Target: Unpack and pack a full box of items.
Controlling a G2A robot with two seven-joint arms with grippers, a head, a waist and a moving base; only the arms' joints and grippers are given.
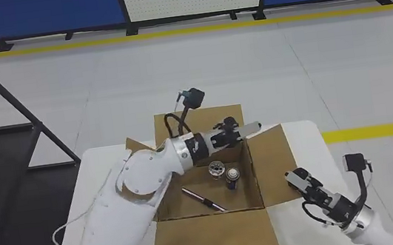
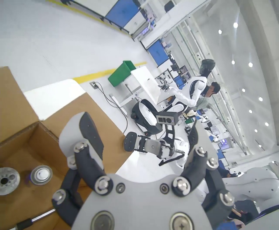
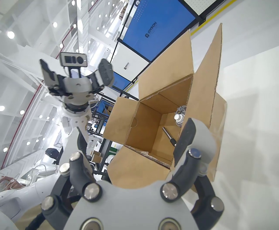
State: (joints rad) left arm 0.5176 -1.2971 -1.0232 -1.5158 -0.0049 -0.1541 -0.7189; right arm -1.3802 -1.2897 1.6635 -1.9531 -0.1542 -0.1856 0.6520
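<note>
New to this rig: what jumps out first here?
The open cardboard box at centre, holding a metal spool, a small can and a black-handled rod. The left end effector hangs open over the box's far edge; the right end effector sits open beside its right flap.

Dark printed logo on blue panel [image 3: 152,32], dark logo on white panel [image 3: 128,65]

One box [image 1: 215,236], one metal rod [image 1: 203,198], one small can [image 1: 231,177], one metal disc [image 1: 217,168]

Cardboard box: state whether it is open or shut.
Open. The flaps of the cardboard box spread outward; a spool, a can and a rod show inside.
</note>
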